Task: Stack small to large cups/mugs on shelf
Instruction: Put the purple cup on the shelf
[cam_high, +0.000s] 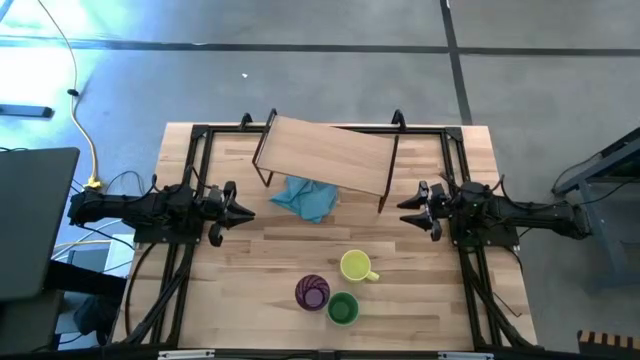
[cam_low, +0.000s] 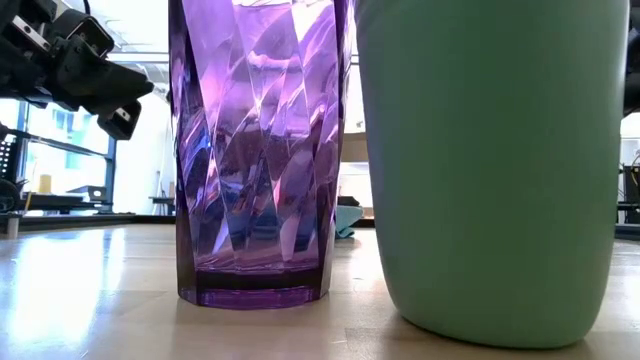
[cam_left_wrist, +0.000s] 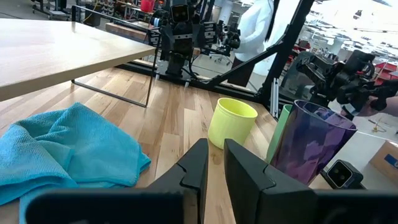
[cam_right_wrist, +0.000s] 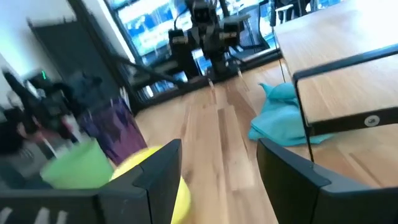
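In the high view the yellow mug (cam_high: 356, 266), the purple tumbler (cam_high: 312, 292) and the green cup (cam_high: 343, 308) stand upright, close together, on the near part of the table. The shelf (cam_high: 325, 155) stands on its dark legs near the far edge, slightly skewed. My left gripper (cam_high: 248, 210) hovers left of the shelf with its fingers nearly together (cam_left_wrist: 216, 168), pointing toward the cups. My right gripper (cam_high: 403, 211) hovers right of the shelf, open (cam_right_wrist: 217, 168), with the yellow mug (cam_right_wrist: 177, 186) low ahead of it. In the low view the tumbler (cam_low: 258, 150) and green cup (cam_low: 490, 170) fill the picture.
A crumpled teal cloth (cam_high: 305, 198) lies on the table, partly under the shelf's near edge. Black frame rails (cam_high: 190, 180) run along the table's left, right and far sides. Bare tabletop (cam_high: 250, 270) lies left of the cups. A person stands beyond the table (cam_left_wrist: 258, 25).
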